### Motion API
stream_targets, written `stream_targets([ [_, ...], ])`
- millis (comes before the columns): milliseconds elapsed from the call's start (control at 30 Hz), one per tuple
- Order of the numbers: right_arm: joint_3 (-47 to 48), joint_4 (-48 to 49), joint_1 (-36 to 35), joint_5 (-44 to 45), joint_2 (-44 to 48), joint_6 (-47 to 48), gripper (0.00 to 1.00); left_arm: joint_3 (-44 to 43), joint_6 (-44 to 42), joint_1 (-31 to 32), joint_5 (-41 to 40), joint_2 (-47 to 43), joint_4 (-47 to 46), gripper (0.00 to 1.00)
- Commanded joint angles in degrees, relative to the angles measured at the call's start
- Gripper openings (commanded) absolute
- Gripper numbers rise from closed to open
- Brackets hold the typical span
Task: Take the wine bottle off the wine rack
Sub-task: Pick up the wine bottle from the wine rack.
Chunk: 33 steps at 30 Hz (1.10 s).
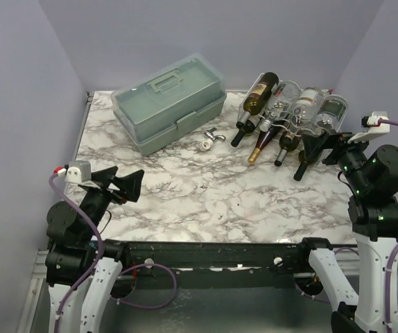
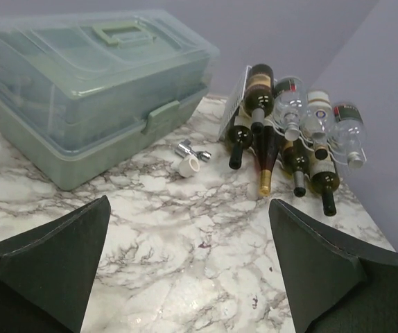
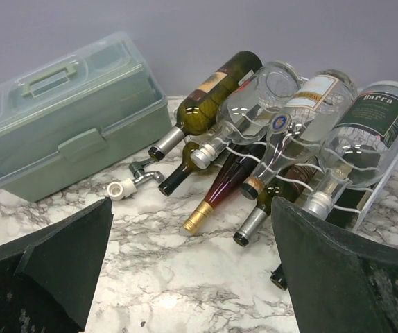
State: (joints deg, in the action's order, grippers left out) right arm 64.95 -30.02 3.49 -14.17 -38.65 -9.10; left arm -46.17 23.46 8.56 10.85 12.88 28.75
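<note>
item: wine rack (image 1: 289, 119). white wire, two tiers, at the far right corner of the marble surface (image 1: 206, 201), close to the back and right walls. its wavy cradles keep each bottle on its side, so none can roll.

item: wine bottles (image 1: 260, 95). several, all lying in the rack. necks point toward the near edge, so they would draw out lengthwise that way. the upper tier has one dark green bottle at the left and clear ones beside it. dark bottles lie below, among them one gold-capped (image 1: 254, 157). which bottle is meant cannot be told.

item: left fingers (image 1: 124, 186). spread fully, gripping nothing, high over the near left of the surface, well apart from the rack.

item: right fingers (image 1: 315, 154). spread fully, gripping nothing, just in front of the rack's right end and high above the lower necks. judged the better placed for the pull.

item: toolbox (image 1: 168, 104). pale green, lid shut, far left, apart from the rack.

item: small white-and-metal piece (image 1: 209, 141). loose on the surface between toolbox and rack.

room: broad bare marble lies in front of the rack. the right wall crowds any sideways move, and the neighbouring necks sit tight together.
</note>
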Motion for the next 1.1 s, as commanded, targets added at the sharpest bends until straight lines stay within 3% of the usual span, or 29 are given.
stream_targets([
  [0,-0.1,-0.1,0.3,0.2,-0.2,-1.1,1.00,-0.4,1.4,-0.4,4.8,3.5,0.0,0.99],
  [167,0.0,0.1,0.3,-2.1,-0.9,0.5,1.00,2.7,1.6,-0.4,8.4,6.8,-4.5,0.98],
  [533,-0.5,-11.6,2.8,-28.9,-1.1,25.5,1.00,7.2,-2.6,-0.4,12.9,15.0,-12.3,0.99],
  [833,-3.6,-9.0,6.2,-32.5,-2.9,24.1,1.00,11.2,-7.0,-0.4,10.3,11.8,-12.0,0.98],
  [1067,-7.9,-5.2,9.1,-35.3,-2.3,17.6,1.00,12.3,-7.2,-0.3,10.2,10.1,-12.1,0.99],
])
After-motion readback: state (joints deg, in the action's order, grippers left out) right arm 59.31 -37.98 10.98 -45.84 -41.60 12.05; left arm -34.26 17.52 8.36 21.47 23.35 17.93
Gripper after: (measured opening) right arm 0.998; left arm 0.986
